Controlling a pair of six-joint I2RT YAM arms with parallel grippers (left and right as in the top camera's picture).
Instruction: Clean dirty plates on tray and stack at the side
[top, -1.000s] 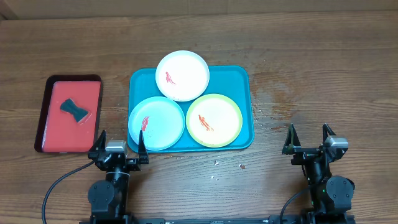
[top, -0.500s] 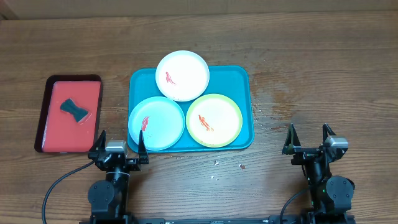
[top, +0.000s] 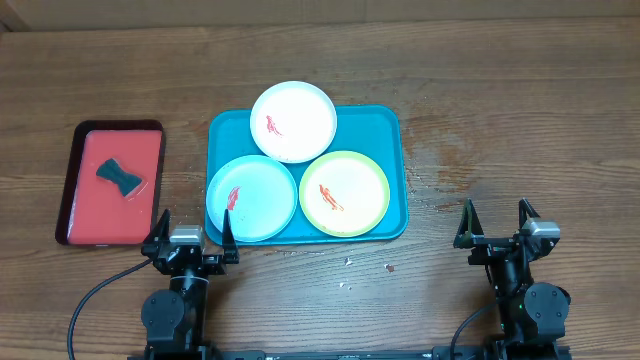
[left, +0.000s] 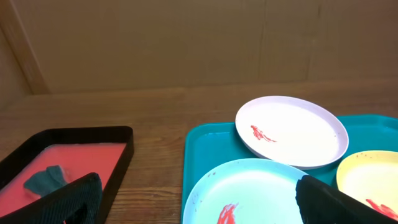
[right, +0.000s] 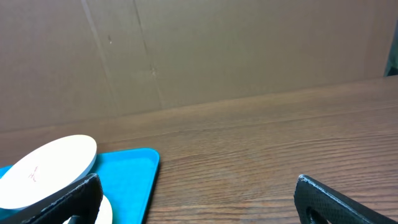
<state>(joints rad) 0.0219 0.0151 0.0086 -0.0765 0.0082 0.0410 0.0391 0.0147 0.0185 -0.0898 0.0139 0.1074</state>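
Both jaws are wide open, empty. The light blue plate (top: 252, 197) sits in the tray's (top: 385, 125) near-left corner, just far-right of your left arm (top: 185, 262); your right arm (top: 515, 262) is well apart.

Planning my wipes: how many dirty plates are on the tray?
3: white plate overhanging the tray's far rim, blue plate near left, yellow-green plate near right. None appears hidden.

Open desk (top: 520, 130) runs from the tray (top: 382, 128) to the right edge; plates (top: 293, 122) crowd the tray, and a red tray (top: 110, 215) sits near the left edge.
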